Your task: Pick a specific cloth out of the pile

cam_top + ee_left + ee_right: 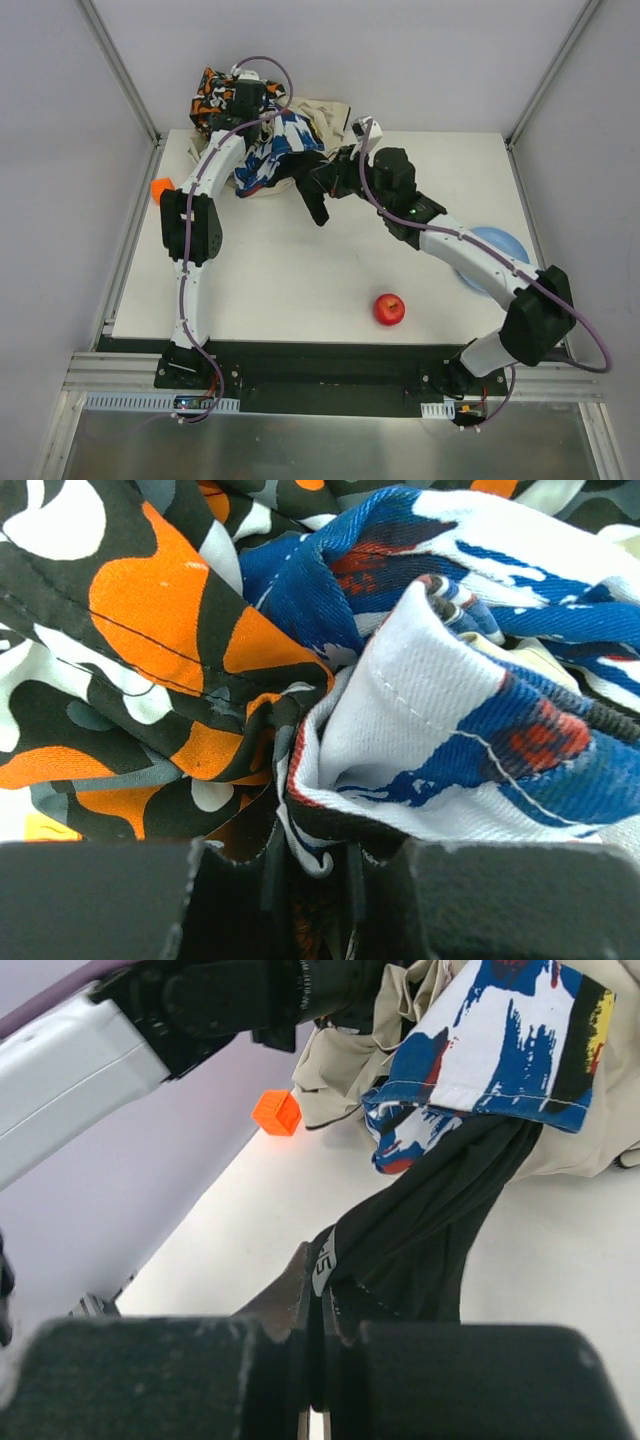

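The black cloth [317, 208] runs from under the pile to my right gripper [325, 180], which is shut on its edge by a white tag [322, 1260]. In the right wrist view the black cloth [440, 1220] stretches taut from under the blue-white cloth [500, 1040]. The pile sits at the table's back left: the orange-black-white cloth [208, 100], the blue-white cloth [280, 150] and the beige cloth [325, 115]. My left gripper [250, 100] is on top of the pile. In its wrist view the left gripper [314, 870] is shut on a fold of the blue-white cloth [420, 730], beside the orange patterned cloth [150, 630].
An orange cube [160, 188] lies at the table's left edge and also shows in the right wrist view [276, 1112]. A red apple [389, 309] sits near the front middle. A blue plate [497, 248] lies under the right arm. Frame posts stand at the back corners.
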You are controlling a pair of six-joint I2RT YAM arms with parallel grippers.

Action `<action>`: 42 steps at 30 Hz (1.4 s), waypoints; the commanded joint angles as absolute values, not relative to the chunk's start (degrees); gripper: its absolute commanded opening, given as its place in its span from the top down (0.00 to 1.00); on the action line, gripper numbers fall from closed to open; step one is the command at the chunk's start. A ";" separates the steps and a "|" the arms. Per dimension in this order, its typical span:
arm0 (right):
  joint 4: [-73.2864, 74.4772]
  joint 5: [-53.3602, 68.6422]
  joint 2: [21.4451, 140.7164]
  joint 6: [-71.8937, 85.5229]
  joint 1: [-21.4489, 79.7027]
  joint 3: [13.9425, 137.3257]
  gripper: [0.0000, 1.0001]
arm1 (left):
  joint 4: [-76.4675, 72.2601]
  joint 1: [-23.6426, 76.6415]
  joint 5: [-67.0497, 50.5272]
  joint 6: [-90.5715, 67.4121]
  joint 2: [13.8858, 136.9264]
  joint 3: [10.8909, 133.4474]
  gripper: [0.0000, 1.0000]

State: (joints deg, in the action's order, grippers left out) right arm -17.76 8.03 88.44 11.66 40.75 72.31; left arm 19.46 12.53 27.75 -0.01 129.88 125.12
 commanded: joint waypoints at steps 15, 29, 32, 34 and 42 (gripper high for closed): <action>9.48 -1.55 57.67 -15.02 41.57 91.57 1.00 | 25.84 10.99 34.45 -2.02 134.21 124.54 1.00; 8.88 -28.55 56.42 -36.10 40.61 101.33 1.00 | 28.39 10.99 33.32 -2.99 134.83 125.25 1.00; 8.53 -28.39 59.58 -37.79 39.82 104.93 1.00 | 29.26 11.07 28.58 -3.51 133.51 124.37 1.00; 8.53 -27.25 61.95 -37.62 38.77 107.56 0.99 | 29.79 10.99 24.63 -4.30 131.85 123.40 1.00; 8.53 -20.23 73.29 -31.57 29.55 118.91 1.00 | 30.58 11.16 3.18 -5.62 119.29 118.04 0.01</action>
